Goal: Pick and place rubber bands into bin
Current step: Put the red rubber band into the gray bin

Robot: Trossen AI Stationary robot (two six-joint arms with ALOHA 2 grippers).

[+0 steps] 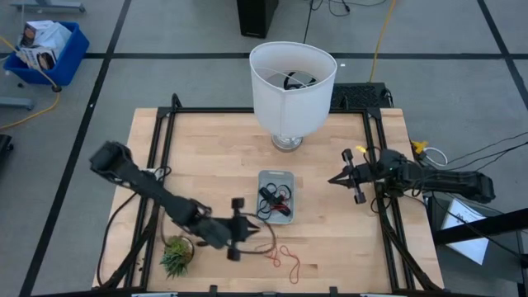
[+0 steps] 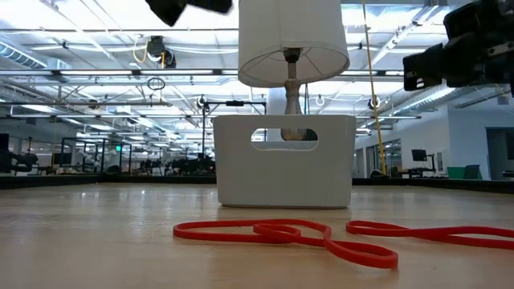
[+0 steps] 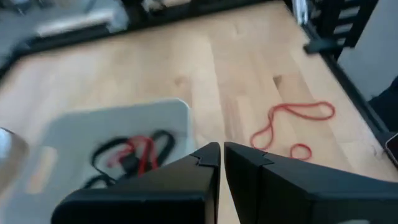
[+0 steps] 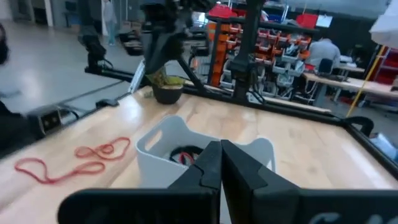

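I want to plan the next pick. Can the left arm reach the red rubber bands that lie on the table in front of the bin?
Probably yes. The left end effector, shut and empty, is up in the air near the red rubber bands on the bare table, with nothing between them; the bin stands off to one side.

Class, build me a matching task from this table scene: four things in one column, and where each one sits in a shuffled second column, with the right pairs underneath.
Things:
1. bin
2. red rubber bands
3. white lamp
4. small potted plant

Places:
A. front left corner of the table
B. loose on the wood, in front of the bin
C. back of the table, behind the bin
D. middle of the table, bands inside

Pairs: 1-D, 2-B, 3-C, 4-A
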